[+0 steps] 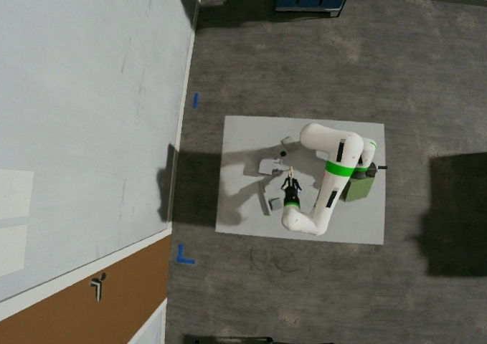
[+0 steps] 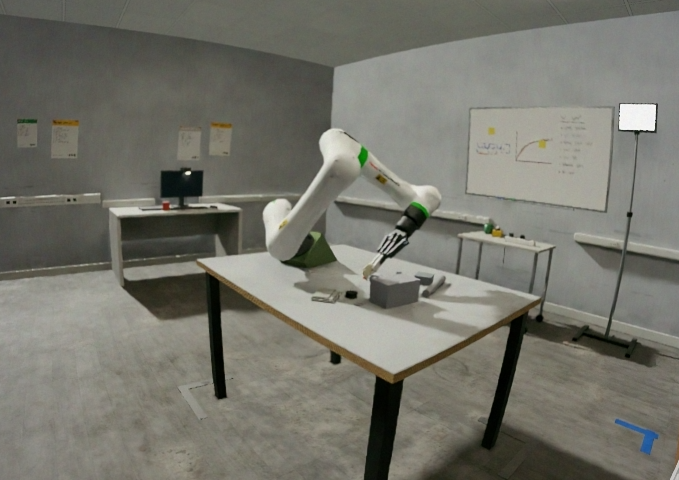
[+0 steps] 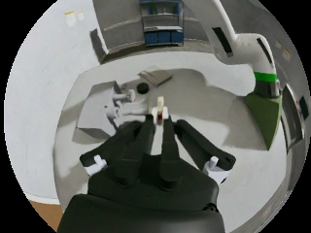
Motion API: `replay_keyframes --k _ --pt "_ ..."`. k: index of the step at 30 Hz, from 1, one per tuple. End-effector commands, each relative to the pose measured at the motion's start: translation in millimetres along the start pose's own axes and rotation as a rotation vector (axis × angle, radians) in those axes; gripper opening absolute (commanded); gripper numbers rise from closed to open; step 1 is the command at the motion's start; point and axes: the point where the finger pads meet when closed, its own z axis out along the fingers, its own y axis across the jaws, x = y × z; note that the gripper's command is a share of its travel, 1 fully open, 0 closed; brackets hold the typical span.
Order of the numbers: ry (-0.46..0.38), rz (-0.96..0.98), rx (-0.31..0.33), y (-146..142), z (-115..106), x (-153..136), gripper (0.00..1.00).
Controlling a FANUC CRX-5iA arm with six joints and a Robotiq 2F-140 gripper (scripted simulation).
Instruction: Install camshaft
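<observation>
The grey engine case [image 1: 270, 166] stands upright on the white table; it also shows in the side view [image 2: 393, 289] and at the left of the wrist view [image 3: 104, 112]. My gripper [image 1: 291, 180] is shut on the cream camshaft [image 1: 290, 170], which sticks out past the fingertips. In the side view the gripper [image 2: 380, 259] hangs tilted just above and left of the case, with the camshaft's tip [image 2: 367, 273] close to the case's top edge and apart from the table. In the wrist view the camshaft [image 3: 159, 109] points ahead between my fingers. The gears and bearing are too small to make out.
A small black puck [image 1: 282, 153] and a flat grey plate [image 1: 290, 143] lie beyond the case. A long grey bar [image 1: 264, 198] and a small grey block [image 1: 275, 203] lie on the other side. The arm's green base [image 1: 357, 187] stands at the table's right.
</observation>
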Motion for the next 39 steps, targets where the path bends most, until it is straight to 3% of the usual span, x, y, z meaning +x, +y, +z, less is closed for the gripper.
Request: replay_keyframes --k 1,39 --pt "-0.001 0.001 0.001 -0.4 -0.8 0.3 0.14" --pt "-0.003 0.002 0.002 -10.7 -0.8 0.8 0.14"
